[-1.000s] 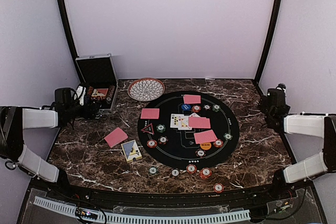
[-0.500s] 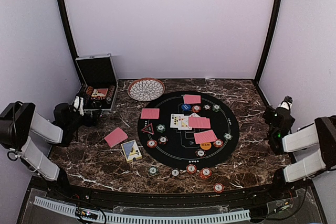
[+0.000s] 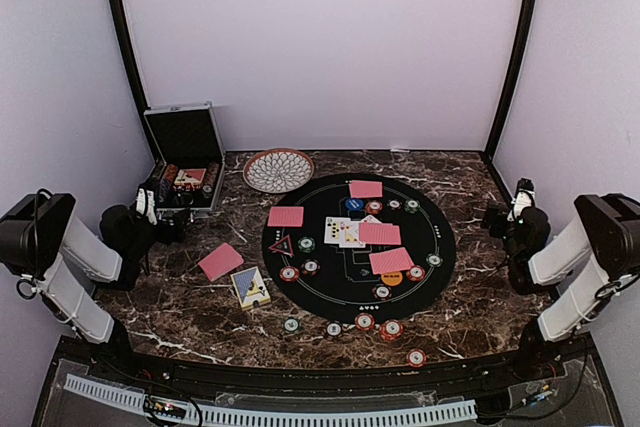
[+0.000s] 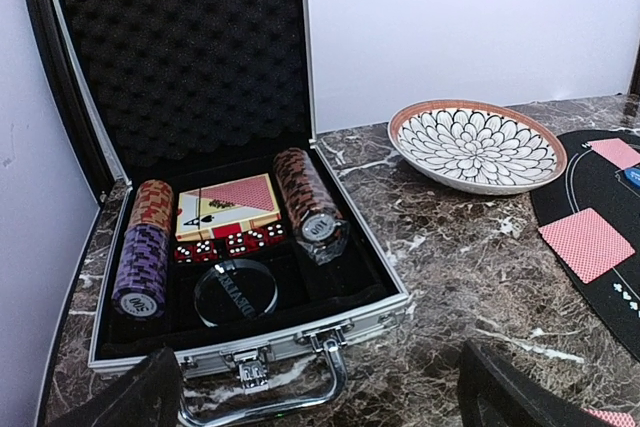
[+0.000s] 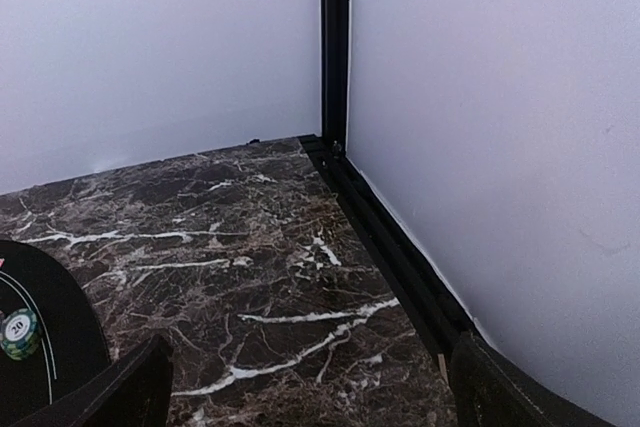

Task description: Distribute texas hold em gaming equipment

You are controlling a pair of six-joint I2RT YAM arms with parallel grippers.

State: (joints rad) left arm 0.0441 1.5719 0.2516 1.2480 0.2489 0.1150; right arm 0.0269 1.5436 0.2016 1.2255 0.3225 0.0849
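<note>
Holding both tools released.
My left tool (image 4: pixel 318 399) faces the silver-edged black case (image 4: pixel 200 77) on the dark marble bench (image 4: pixel 470 277), far-left corner; right tool (image 5: pixel 312 392), far-right corner.

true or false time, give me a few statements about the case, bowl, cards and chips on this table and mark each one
1. The case stands open. True.
2. The bowl holds chips. False: it is empty.
3. One red-backed card lies off the black mat. True.
4. The left gripper grips a card. False: it is open, holding nothing.
5. Every chip sits on the mat. False: several chips lie off it, near the front edge.
</note>
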